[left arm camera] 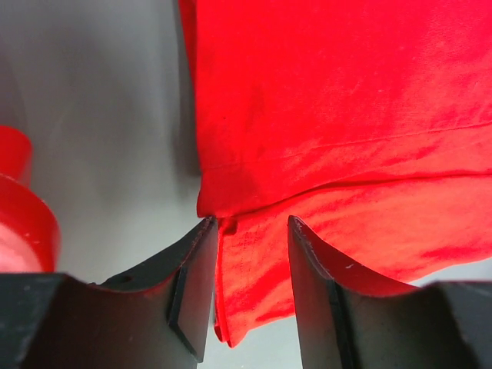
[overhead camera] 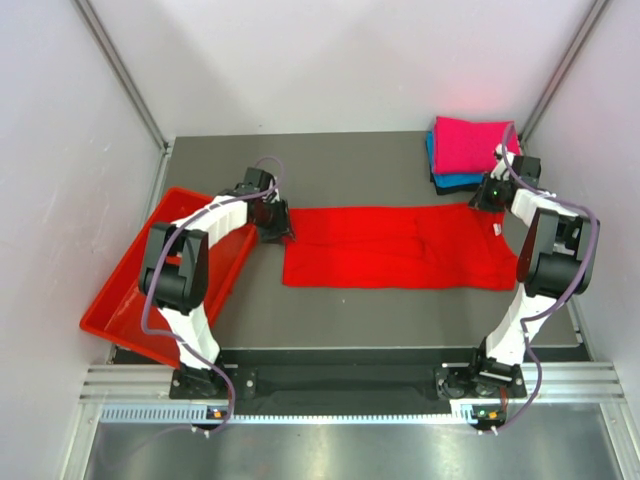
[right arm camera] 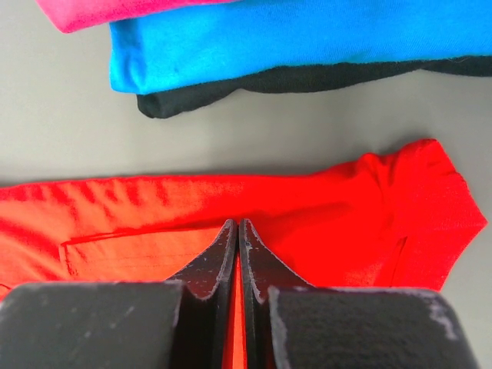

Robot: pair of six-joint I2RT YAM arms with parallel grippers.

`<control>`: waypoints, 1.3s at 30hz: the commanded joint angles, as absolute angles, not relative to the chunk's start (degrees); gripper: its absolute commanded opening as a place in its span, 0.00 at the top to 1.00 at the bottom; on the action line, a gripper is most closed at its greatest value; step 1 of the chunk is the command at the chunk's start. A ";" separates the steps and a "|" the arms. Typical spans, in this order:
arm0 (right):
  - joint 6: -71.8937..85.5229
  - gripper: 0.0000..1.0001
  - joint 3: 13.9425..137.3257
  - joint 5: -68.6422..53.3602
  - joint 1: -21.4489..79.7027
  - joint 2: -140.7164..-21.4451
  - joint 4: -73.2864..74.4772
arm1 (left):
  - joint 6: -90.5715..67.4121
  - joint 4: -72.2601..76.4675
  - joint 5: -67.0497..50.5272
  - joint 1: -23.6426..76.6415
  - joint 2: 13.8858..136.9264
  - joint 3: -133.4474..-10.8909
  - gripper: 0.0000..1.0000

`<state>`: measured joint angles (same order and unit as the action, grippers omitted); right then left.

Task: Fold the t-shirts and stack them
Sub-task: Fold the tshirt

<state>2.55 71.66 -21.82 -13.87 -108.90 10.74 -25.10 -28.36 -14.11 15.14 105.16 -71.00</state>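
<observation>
- Top external view: a red t-shirt (overhead camera: 390, 245) lies flat across the middle of the grey worktop (overhead camera: 350, 320). It is drawn out into a long band that runs from one arm to the other, with a short sleeve at its right end.
- Left wrist view: the left fingers (left arm camera: 192, 284) stand apart, released, at the middle of the band's left end. The band's hem lies in the gap between them, and bare worktop shows to the left of it.
- Right wrist view: the right fingers (right arm camera: 219, 265) are clenched together, their tips over the far edge of the red t-shirt, to the left of the sleeve. Whether any cloth is nipped between them cannot be told.
- A folded stack sits in the far right corner of the worktop: a magenta t-shirt (right arm camera: 115, 11) on top, a teal-blue t-shirt (right arm camera: 292, 42) under it and a black t-shirt (right arm camera: 231, 91) at the bottom.
- The stack is near the red t-shirt but apart from it, with a strip of bare worktop between them.
- A red tray (overhead camera: 132, 265) sits skewed at the worktop's left side, and the left arm reaches across it.
</observation>
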 commanded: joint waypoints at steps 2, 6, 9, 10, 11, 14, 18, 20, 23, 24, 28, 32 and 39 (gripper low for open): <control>1.49 1.00 71.54 -22.94 -13.36 -105.56 7.47 | -23.91 -28.48 -15.03 15.21 105.56 -71.55 0.54; 1.76 1.00 71.72 -23.03 -13.36 -105.47 7.21 | -23.64 -27.69 -15.56 15.21 106.34 -70.93 0.57; 1.76 1.00 71.72 -23.12 -13.36 -105.56 7.29 | -23.64 -27.51 -15.82 15.21 107.48 -71.54 0.59; 1.76 1.00 71.72 -23.12 -13.36 -105.56 7.29 | -23.73 -27.34 -15.82 15.21 107.66 -71.54 0.59; 1.76 1.00 71.63 -23.03 -13.36 -105.56 7.38 | -23.82 -27.25 -16.17 15.21 107.93 -71.63 0.60; 1.76 1.00 71.46 -23.03 -13.36 -105.64 7.29 | -24.08 -27.07 -16.35 15.21 108.54 -71.72 0.63; 1.76 1.00 71.37 -22.94 -13.36 -105.65 7.21 | -24.34 -27.42 -15.65 15.21 108.90 -72.16 0.85; 1.67 1.00 71.46 -22.85 -13.36 -105.73 7.29 | -24.61 -28.21 -14.86 15.21 108.90 -72.25 1.00; 1.85 1.00 71.28 -22.06 -13.45 -105.21 7.21 | -25.57 -28.92 -13.80 15.21 108.29 -72.07 1.00; 1.93 1.00 71.19 -21.89 -13.45 -104.86 7.03 | -26.27 -28.83 -13.54 15.21 108.11 -71.72 1.00; 2.37 1.00 70.31 -21.01 -13.62 -103.89 5.63 | -27.68 -28.74 -11.70 15.21 107.05 -71.10 1.00; 3.07 1.00 69.61 -20.30 -14.06 -103.18 4.13 | -28.12 -29.35 -9.85 15.21 106.09 -71.02 1.00; 4.13 1.00 69.43 -20.30 -14.15 -103.45 1.94 | -28.65 -29.53 -9.41 15.21 106.35 -70.49 1.00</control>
